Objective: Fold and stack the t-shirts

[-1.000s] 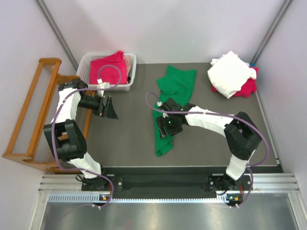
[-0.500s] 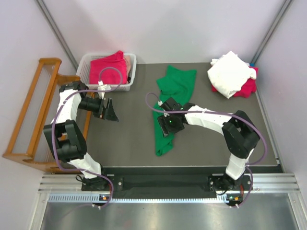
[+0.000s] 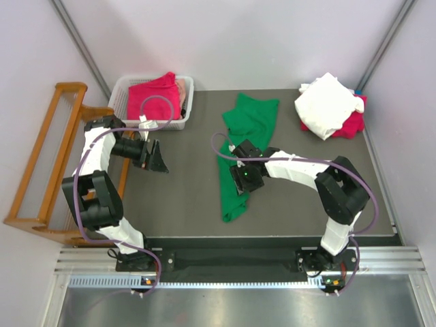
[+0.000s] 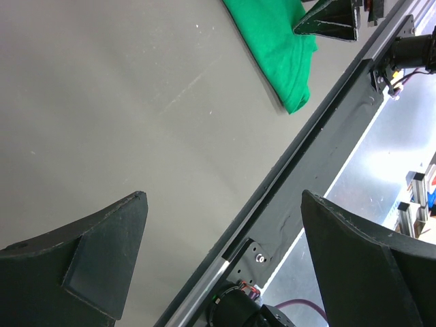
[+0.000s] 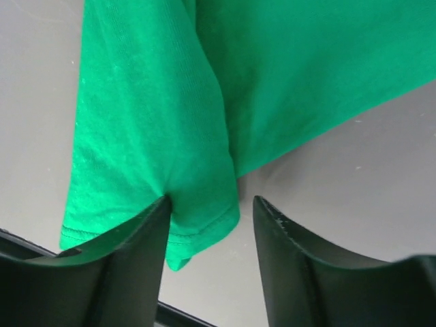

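Top external view: the green t-shirt (image 3: 248, 119) lies lengthwise down the middle of the dark table (image 3: 177, 197), spread at its far end and narrow at its near end.
Right wrist view: the right gripper (image 5: 210, 218) is low over the shirt's near part, with a hemmed fold of green cloth in the gap.
Right pincer state: jaws partly apart. One finger (image 5: 129, 259) puckers the cloth, while the other stands just clear of the hem, so the cloth is not pinched.
Left wrist view: the left gripper (image 4: 221, 204) is over bare table.
Left pincer state: spread wide, nothing between the jaws.
Other t-shirts: a red t-shirt (image 3: 153, 95) lies in the white basket (image 3: 122, 88). The white t-shirt (image 3: 327, 102) is heaped on a crimson t-shirt (image 3: 351, 126) at the far right corner.
Surroundings: the orange rack (image 3: 41, 163) stands left of the table.
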You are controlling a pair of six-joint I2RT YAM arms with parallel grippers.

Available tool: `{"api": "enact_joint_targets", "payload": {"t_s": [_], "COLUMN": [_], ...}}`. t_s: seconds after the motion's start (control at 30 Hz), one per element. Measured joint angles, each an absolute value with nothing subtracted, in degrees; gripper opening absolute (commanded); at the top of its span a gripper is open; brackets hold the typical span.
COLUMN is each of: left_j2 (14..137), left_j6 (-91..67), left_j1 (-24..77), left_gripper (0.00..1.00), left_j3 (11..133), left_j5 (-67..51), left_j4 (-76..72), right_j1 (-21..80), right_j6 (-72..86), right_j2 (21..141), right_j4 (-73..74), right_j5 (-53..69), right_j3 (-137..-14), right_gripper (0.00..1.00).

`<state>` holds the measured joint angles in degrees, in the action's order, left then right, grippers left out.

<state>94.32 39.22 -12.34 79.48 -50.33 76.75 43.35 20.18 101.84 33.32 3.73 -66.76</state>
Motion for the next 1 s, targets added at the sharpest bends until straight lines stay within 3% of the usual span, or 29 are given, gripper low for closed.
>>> {"api": "enact_joint_targets", "payload": {"t_s": [0.43, 0.7, 1.0], "left_j2": [94.32, 94.32, 94.32], "left_j6": [39.22, 39.22, 39.22], "left_j1": [-12.34, -12.34, -12.34], "left_gripper": [0.99, 0.99, 0.99], "left_j3": [79.5, 79.5, 79.5], "left_j5": [-50.28, -50.13, -50.04], "left_j4": [76.75, 76.75, 76.75], "right_j1": [43.35, 44.75, 53.87], "right_j6": [21.43, 21.5, 19.64], "right_j2": [101.25, 100.86, 101.16], "right_j4": [32.64, 35.09, 39.77], "right_j5": [4.6, 4.86, 6.46], "right_j3": [-66.04, -68.47, -78.26], "right_gripper": [0.24, 0.24, 0.26]}}
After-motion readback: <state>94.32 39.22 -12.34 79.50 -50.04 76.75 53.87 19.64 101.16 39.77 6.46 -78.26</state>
